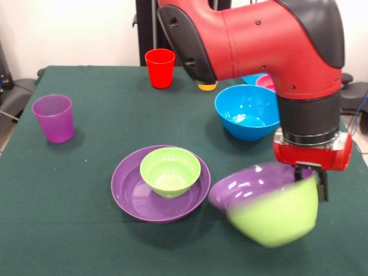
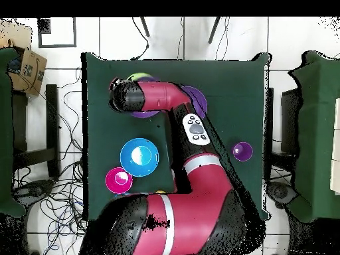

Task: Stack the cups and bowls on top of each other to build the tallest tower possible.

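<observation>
Dark green cloth covers the table, with a pale wall and black equipment behind it.

At far left stands a translucent purple cup (image 1: 53, 118), upright, tapered, alone. Farther back, a red cup (image 1: 160, 68) stands near the far edge, also alone. In the middle near part sits a wide shallow purple bowl (image 1: 129, 195) with a smaller lime green bowl (image 1: 171, 171) nested upright inside it, the only stacking that rests on the table so far.

Right of that pair, a large purple bowl (image 1: 250, 183) and a lime green bowl (image 1: 276, 215) are tilted steeply together, blurred, apparently held off the cloth. The gripper (image 1: 310, 181) hangs from the red and black arm at their right rim; a dark finger (image 1: 323, 185) lies against the green bowl's outer wall, so it seems to pinch that rim.

Behind it sits a glossy blue bowl (image 1: 248, 112), upright and empty, with a small pink-red bowl (image 1: 265, 81) and a light blue rim partly hidden by the arm.

Every piece is smooth, shiny plastic, round and likely slippery. Judging from this, the tower is barely begun; most bowls and all visible cups remain loose.
</observation>
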`<state>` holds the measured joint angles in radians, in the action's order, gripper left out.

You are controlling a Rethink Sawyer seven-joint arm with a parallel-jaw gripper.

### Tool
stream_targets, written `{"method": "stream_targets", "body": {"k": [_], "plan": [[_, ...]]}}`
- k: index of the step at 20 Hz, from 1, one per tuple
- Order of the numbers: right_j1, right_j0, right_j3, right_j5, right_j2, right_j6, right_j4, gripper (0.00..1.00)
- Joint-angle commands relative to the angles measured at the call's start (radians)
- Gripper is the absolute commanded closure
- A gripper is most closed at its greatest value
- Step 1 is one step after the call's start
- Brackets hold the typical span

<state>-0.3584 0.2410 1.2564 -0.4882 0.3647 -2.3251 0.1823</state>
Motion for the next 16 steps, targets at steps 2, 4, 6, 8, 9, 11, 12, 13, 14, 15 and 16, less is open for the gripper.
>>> {"method": "stream_targets", "body": {"k": [2,4,6,8,9,11,12,13,14,15,16], "plan": [[0.015,-0.027,-0.020,0.025,-0.018,0.003,0.043,1.00],[0.019,-0.022,-0.030,0.011,-0.011,0.015,0.037,1.00],[0.021,-0.020,-0.037,0.005,-0.011,0.016,0.034,1.00],[0.023,-0.017,-0.042,-0.001,-0.008,0.018,0.031,1.00],[0.024,-0.017,-0.044,-0.004,-0.007,0.018,0.029,1.00],[0.027,-0.014,-0.049,-0.008,-0.003,0.023,0.027,1.00],[0.027,-0.014,-0.050,-0.009,-0.003,0.022,0.027,1.00],[0.027,-0.015,-0.050,-0.010,-0.004,0.021,0.026,1.00],[0.021,-0.016,-0.042,-0.009,-0.006,0.017,0.026,1.00],[0.019,-0.015,-0.040,-0.013,-0.006,0.017,0.025,1.00],[0.012,-0.017,-0.030,-0.009,-0.007,0.012,0.026,1.00]]}}
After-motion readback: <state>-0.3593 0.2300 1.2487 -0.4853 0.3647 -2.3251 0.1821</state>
